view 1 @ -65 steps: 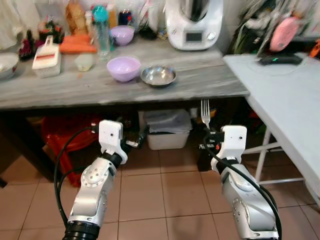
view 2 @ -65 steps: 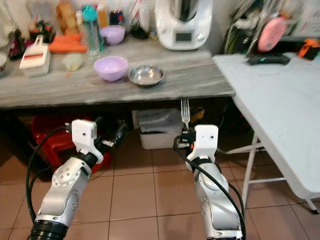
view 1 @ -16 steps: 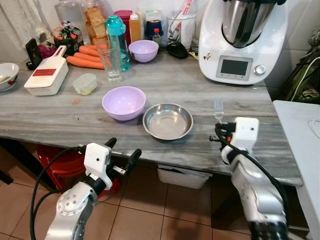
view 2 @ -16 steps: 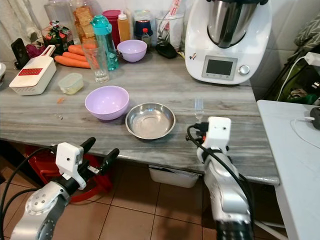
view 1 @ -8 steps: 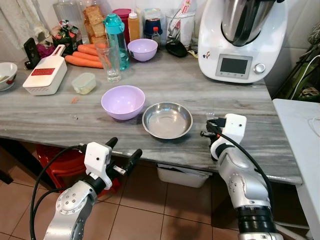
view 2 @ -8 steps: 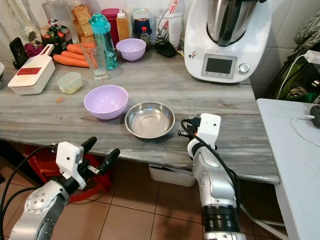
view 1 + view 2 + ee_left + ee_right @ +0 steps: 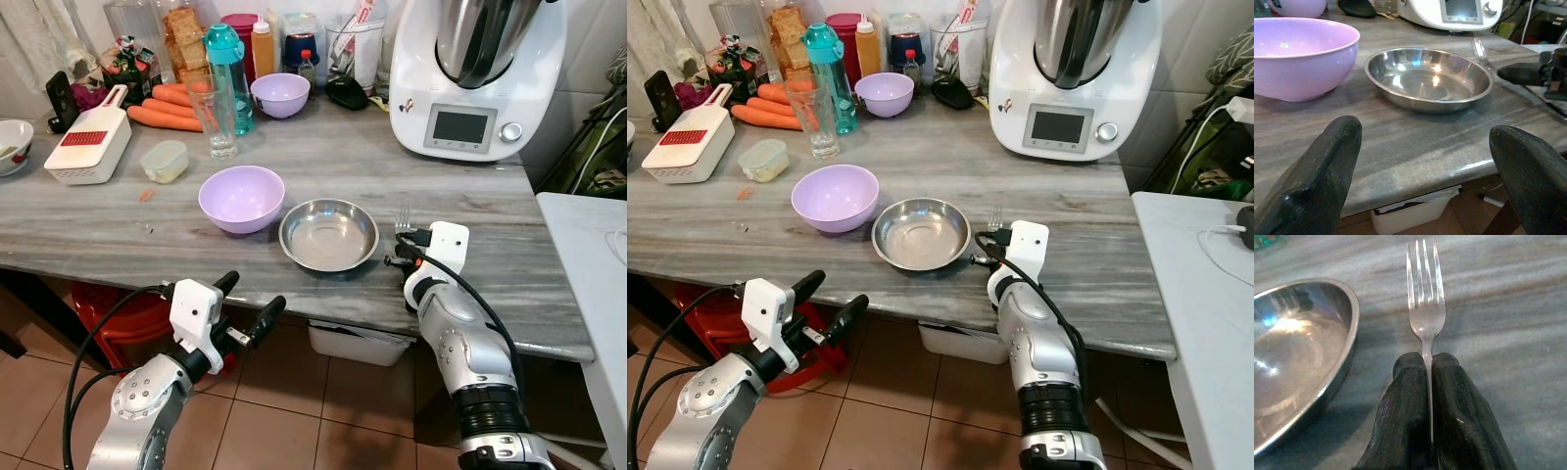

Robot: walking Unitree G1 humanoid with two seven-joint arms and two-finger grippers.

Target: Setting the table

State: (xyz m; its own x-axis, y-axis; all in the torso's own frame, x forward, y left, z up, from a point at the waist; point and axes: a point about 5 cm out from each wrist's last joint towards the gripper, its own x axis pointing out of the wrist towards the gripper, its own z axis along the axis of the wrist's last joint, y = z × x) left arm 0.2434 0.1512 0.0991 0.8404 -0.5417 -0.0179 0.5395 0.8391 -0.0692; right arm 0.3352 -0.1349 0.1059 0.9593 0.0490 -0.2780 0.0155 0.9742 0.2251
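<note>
The right hand [image 7: 1426, 377] clamps the handle of a silver metal fork [image 7: 1424, 293], its tines low over the grey marbled tabletop [image 7: 118, 220] just beside the shallow round steel dish [image 7: 328, 234]. A lilac plastic bowl [image 7: 241, 198] sits on the dish's other side. The left hand [image 7: 249, 305] hovers at the tabletop's front edge, fingers spread and holding nothing

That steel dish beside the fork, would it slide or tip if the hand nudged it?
The steel dish looks shallow and wide, so it probably slides rather than tips. Its polished metal on the smooth counter likely offers little grip. It seems stiff and light.
</note>
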